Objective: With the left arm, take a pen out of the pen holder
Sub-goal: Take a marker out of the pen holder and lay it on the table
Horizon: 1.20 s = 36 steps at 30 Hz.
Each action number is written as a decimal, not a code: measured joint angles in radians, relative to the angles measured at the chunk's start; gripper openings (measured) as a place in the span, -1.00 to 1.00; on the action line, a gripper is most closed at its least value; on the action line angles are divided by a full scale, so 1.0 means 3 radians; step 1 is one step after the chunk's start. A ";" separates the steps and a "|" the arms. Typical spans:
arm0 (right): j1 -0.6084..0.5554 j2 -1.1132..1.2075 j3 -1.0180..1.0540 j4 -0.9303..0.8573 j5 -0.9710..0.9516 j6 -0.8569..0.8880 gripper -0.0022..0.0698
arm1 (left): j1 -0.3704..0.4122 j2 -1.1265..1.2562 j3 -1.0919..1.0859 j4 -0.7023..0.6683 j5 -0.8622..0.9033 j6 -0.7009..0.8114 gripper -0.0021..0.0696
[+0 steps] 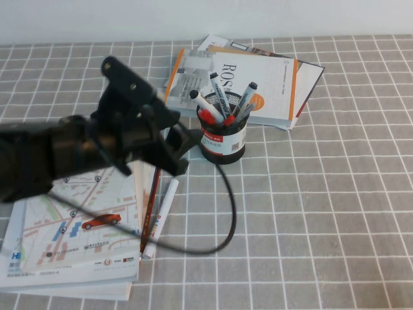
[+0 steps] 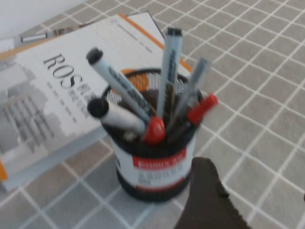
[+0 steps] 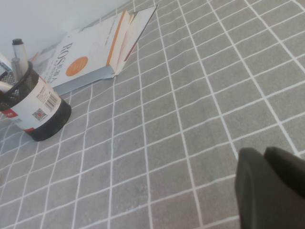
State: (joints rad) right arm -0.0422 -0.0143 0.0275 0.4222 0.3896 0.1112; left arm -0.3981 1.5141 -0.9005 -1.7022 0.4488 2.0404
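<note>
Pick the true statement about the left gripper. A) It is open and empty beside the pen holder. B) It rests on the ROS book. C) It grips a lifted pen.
A: the left gripper is open and empty beside the pen holder; the right gripper is shut over the checked cloth, away from it.

High overview, wrist close-ups; common pen holder

The tabletop is covered in grey gridded with white lines. The pen holder is made of black mesh, banded by a red-and-white label. Black and red caps are worn by the pens.
</note>
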 joint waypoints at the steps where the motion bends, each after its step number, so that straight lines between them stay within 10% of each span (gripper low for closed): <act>1: 0.0000 0.0000 0.0000 0.0000 0.0000 0.0000 -0.97 | 0.0000 0.0106 -0.0104 0.0000 0.0035 0.0000 0.11; 28: 0.0000 0.0000 0.0000 0.0000 0.0000 0.0000 -0.97 | -0.0019 0.1054 -0.0906 -0.0011 0.0096 0.0625 0.11; 36: 0.0000 0.0000 0.0000 0.0000 0.0000 0.0000 -0.97 | -0.0021 0.0647 -0.1138 -0.0011 -0.0238 -0.0495 0.06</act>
State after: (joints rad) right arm -0.0422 -0.0143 0.0275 0.4222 0.3896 0.1112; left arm -0.4045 1.7083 -1.2418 -1.7056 0.3773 1.8918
